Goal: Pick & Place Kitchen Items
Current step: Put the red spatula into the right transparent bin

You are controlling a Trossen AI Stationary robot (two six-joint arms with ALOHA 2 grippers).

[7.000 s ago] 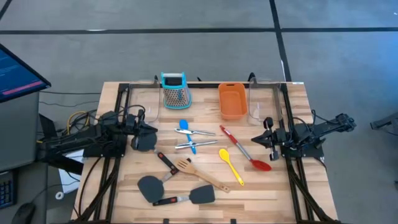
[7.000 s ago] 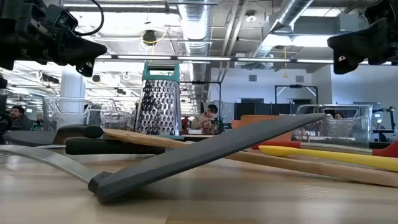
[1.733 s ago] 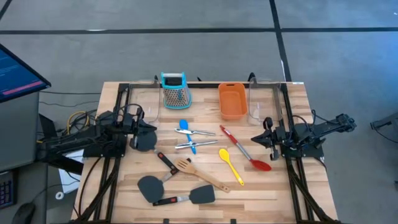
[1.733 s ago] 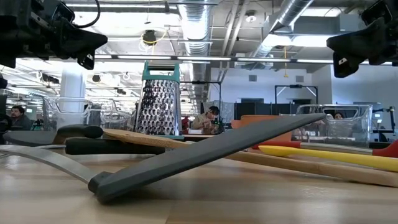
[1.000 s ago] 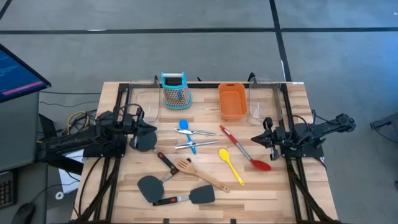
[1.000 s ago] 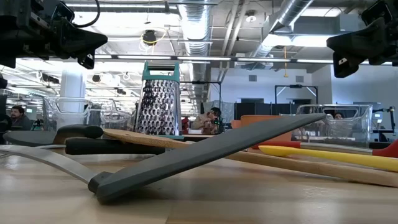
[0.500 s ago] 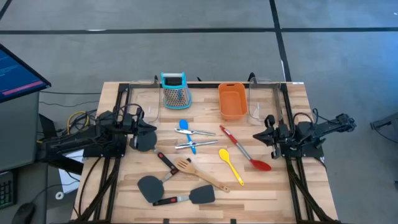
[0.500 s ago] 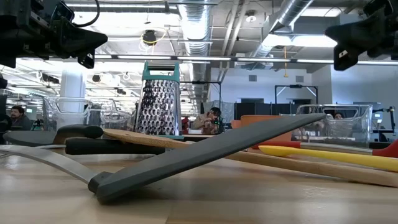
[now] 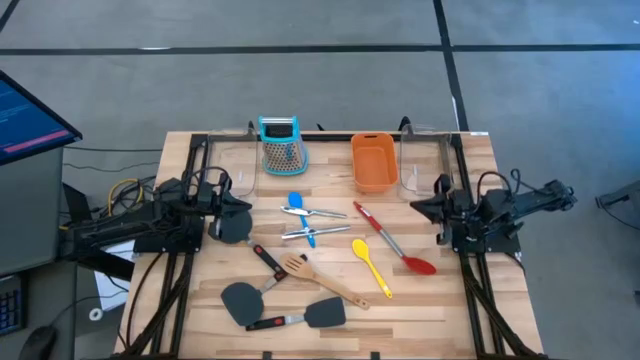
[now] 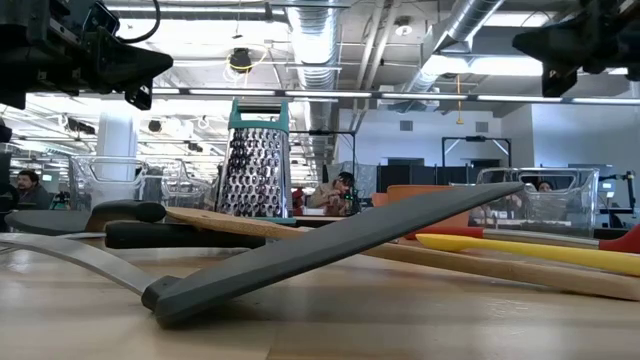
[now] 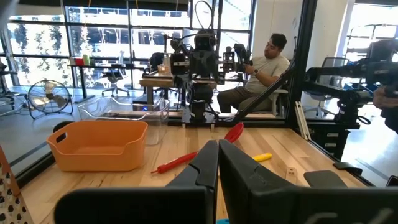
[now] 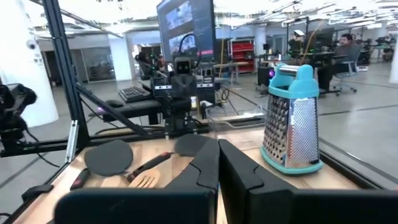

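From above, the utensils lie scattered mid-desk [image 9: 470, 150]: blue spoon [image 9: 297, 207] crossing silver tongs [image 9: 312, 212], red spoon [image 9: 396, 243], yellow spoon [image 9: 370, 266], wooden turner [image 9: 320, 279] and black spatulas [image 9: 282, 312] nearer the front edge. A teal-topped grater [image 9: 281, 145] and orange tub [image 9: 372, 161] stand at the far edge. The left claw [image 9: 246, 208] waits at the desk's left side, the right claw [image 9: 415, 207] at its right; both are pressed together and hold nothing.

At desk height, a black spatula [image 10: 330, 255] leans across the foreground, blocking much of the turner [image 10: 230, 222] behind it; the grater [image 10: 257, 158] rises behind.

The left wrist view shows the tub [image 11: 99, 145], the red spoon [image 11: 199, 149] and a seated person [image 11: 264, 65] beyond the desk.

The right wrist view shows the grater [image 12: 292, 118] and a monitor [image 12: 185, 26]
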